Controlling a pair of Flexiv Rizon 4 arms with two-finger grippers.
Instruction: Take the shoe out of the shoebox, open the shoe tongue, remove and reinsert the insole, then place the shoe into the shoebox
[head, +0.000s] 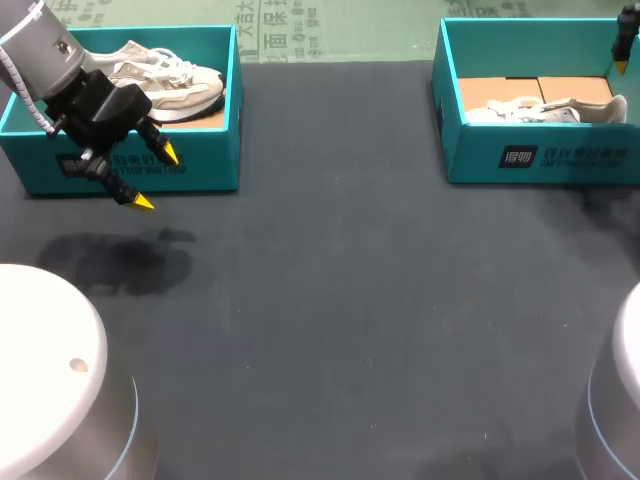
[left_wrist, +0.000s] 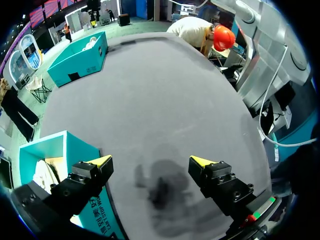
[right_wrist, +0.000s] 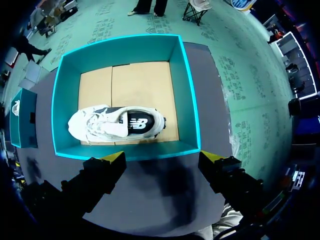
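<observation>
The right wrist view is showing the whole white lace-up sneaker (right_wrist: 117, 124) lying along the front wall of the teal cardboard shoebox (right_wrist: 185, 95) at the dark grey counter's (head: 350, 300) far right corner, with the right claw (right_wrist: 162, 157) spreading wide above. The head view is showing the left claw (head: 157, 178), also wide, hanging before a second teal shoebox (head: 215, 150) at the far left corner, a pale sneaker (head: 170, 80) inside. Dark print is marking both fronts.

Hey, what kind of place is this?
Probably a robot shoe-handling test bench: a dark table bearing the left shoebox with the left sneaker, the right shoebox with the right sneaker, and the open left gripper and right gripper.
</observation>
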